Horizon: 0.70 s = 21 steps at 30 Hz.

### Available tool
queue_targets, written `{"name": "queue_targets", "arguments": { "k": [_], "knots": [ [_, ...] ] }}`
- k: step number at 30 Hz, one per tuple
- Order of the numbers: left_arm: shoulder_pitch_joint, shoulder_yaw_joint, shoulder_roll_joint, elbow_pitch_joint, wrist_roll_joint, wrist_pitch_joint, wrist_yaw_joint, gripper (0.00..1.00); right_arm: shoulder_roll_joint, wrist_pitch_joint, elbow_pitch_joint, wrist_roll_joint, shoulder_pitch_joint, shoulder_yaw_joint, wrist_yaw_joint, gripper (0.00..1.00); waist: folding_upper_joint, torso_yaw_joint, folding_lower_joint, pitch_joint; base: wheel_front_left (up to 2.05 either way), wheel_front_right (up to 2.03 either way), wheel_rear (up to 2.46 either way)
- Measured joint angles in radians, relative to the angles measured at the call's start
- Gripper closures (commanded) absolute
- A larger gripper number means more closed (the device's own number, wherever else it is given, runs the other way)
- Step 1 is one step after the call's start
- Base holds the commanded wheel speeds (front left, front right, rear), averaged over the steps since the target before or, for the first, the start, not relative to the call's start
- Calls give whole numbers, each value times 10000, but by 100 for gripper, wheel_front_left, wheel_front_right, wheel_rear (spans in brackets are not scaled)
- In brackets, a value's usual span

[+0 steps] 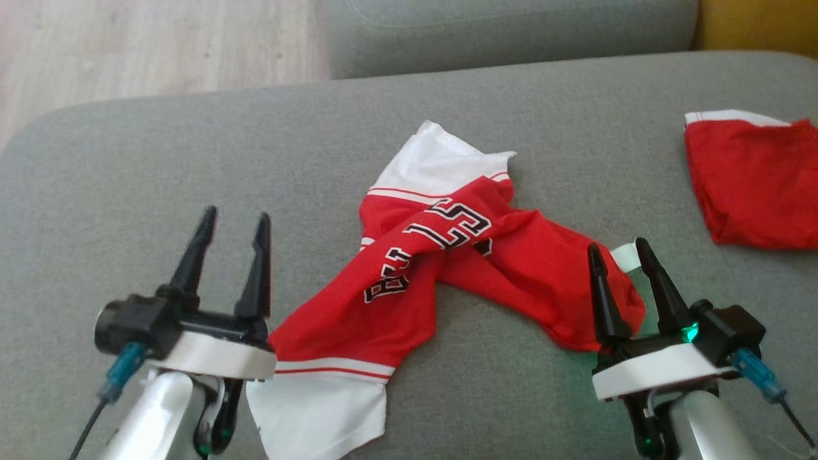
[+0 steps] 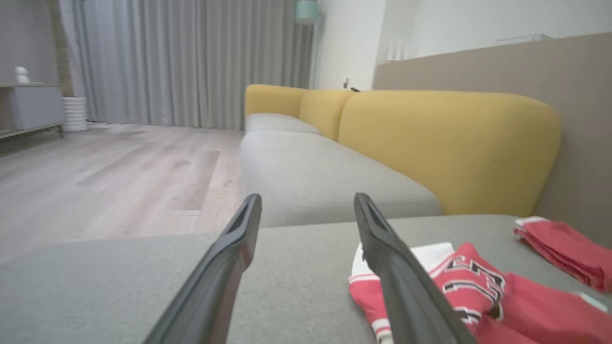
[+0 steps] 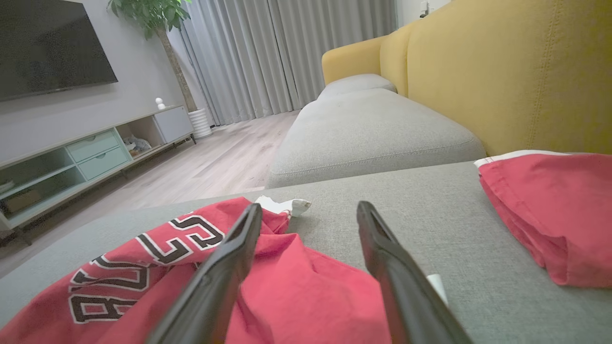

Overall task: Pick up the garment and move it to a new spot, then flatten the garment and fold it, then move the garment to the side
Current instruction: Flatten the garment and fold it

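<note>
Two spread, empty claws hover at the near edge of the grey cushion (image 1: 160, 160), left claw (image 1: 236, 214) and right claw (image 1: 618, 244) flanking the crumpled jersey (image 1: 396, 306) mid-cushion; flattening looks next, calling for pinches on its white hems.

The garment (image 1: 409, 281) is smooth, faintly shiny red and white cloth. The cushion (image 1: 160, 160) beneath is matt grey cloth with a coarse weave. The floor (image 1: 160, 45), far left, is pale matt wood. The left gripper (image 1: 236, 213) and right gripper (image 1: 617, 244) have matt black plastic fingers.
</note>
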Motion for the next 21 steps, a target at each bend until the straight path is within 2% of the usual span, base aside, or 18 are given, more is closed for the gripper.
{"name": "queue_targets", "arguments": {
  "k": [5,9,12,16,21],
  "knots": [
    [-811,-211,29,1170,343,44,-905,0,2,0,-102,0,-130,75,0,0,0,-260,0,377,0,0,0],
    [-2757,-1091,88,1756,224,1469,-1538,0,0,0,-186,19,-384,205,0,0,0,-583,2,778,0,0,0],
    [-4379,-1894,82,1998,-456,2945,-1632,0,0,0,-232,140,-638,360,0,0,0,-909,2,1076,0,0,0],
    [-5982,-3931,412,1877,-2265,5382,-1634,0,-2,0,-274,339,-835,583,0,0,0,-1440,3,1430,0,0,0],
    [-7171,-5097,938,2180,-3685,6870,-1707,0,-2,0,-351,663,-1050,826,0,0,0,-2206,3,1812,0,0,0]
  ]
}}
